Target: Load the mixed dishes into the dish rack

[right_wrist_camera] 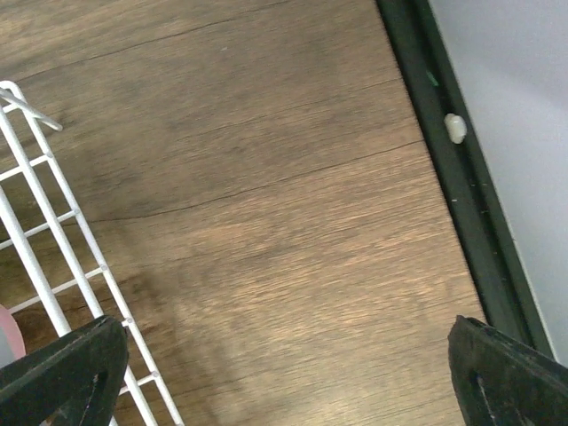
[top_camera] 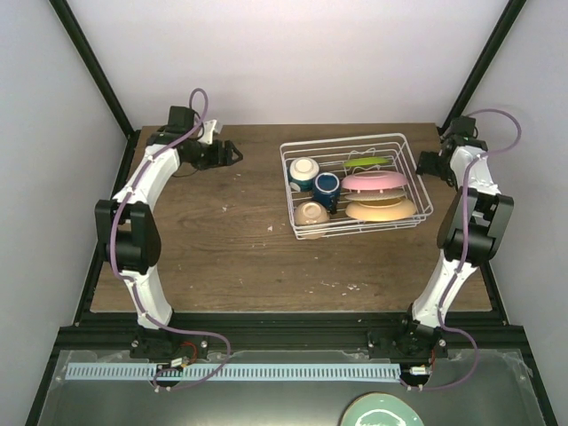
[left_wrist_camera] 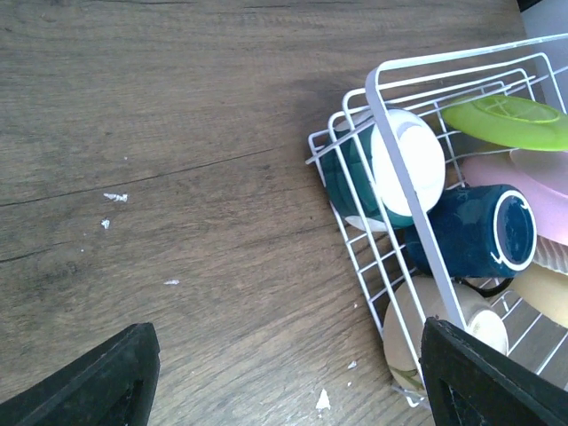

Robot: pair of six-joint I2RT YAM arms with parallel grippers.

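**A:** While both arms hang over the desk (top_camera: 222,248), where do the dishes sit?

**B:** All in the dish rack (top_camera: 286,173), which stands between the two pairs of fingers. Nearest the left fingers (top_camera: 232,156) lie a dark teal and white bowl (left_wrist_camera: 404,164), a dark blue mug (left_wrist_camera: 470,232) on its side and a cream bowl (left_wrist_camera: 406,335). Beyond them, toward the right fingers (top_camera: 426,165), are the lime green plate (left_wrist_camera: 510,120), the pink plate (top_camera: 377,181) and the peach-tan plate (top_camera: 383,211).

**A:** And the fingers themselves?

**B:** Both pairs are released and spread wide, gripping nothing. The rack's wire edge shows just beside one finger of each.
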